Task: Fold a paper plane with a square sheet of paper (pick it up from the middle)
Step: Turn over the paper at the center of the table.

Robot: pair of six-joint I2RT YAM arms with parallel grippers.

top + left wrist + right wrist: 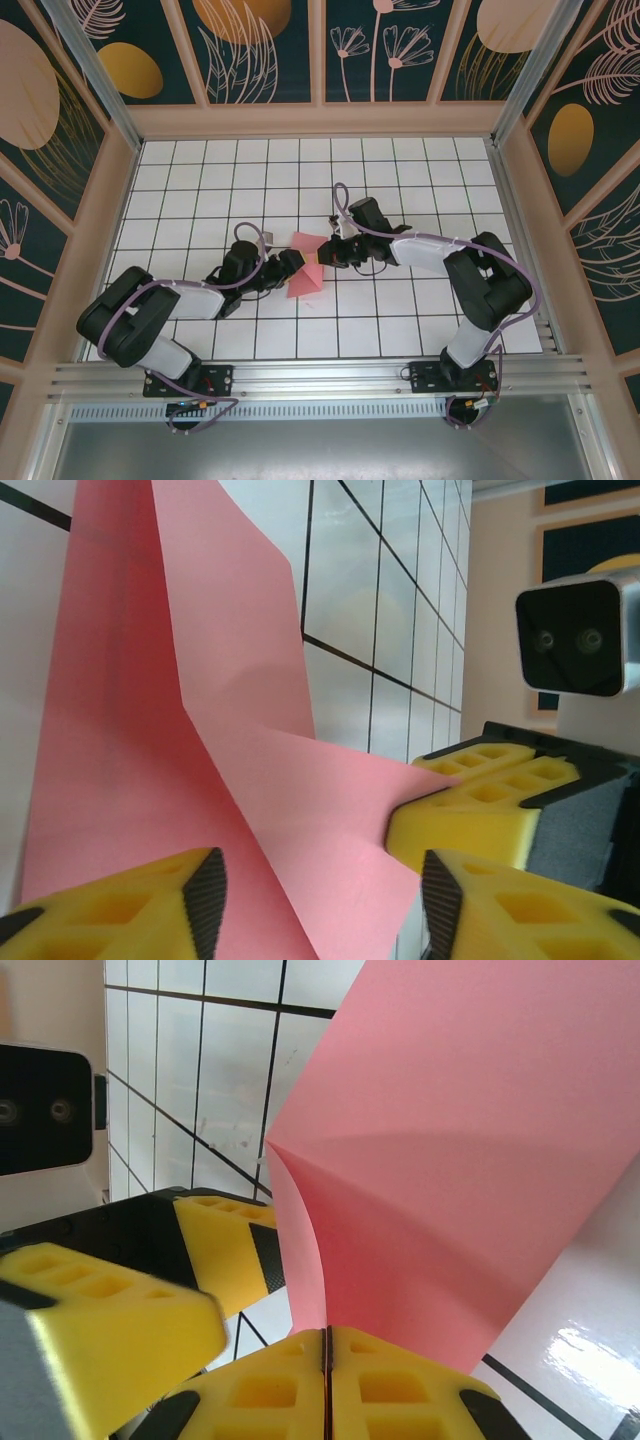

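Top view: the square sheet of paper (304, 278), partly folded, is lying mid-tabletop (400, 180). The left gripper (288, 263) is at its 9 o'clock and the right gripper (328, 252) at its 2 o'clock.

Left wrist: the left gripper is standing half-wide, straddling the sheet without clamping it.

Right wrist: the right gripper is pinching the sheet's edge tight.

The sheet is judged light, limp and crease-prone; edges suit gripping.

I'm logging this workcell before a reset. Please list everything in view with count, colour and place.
sheet of paper: one, pink, creased, mid-table between the grippers
table: one, white with black grid, under everything
walls: several, dark teal floral panels, around the table
rail: one, silver, near edge
left arm: one, black and white, left
right arm: one, black and white, right
left gripper: one, yellow fingers, open astride the paper
right gripper: one, yellow fingers, shut on the paper
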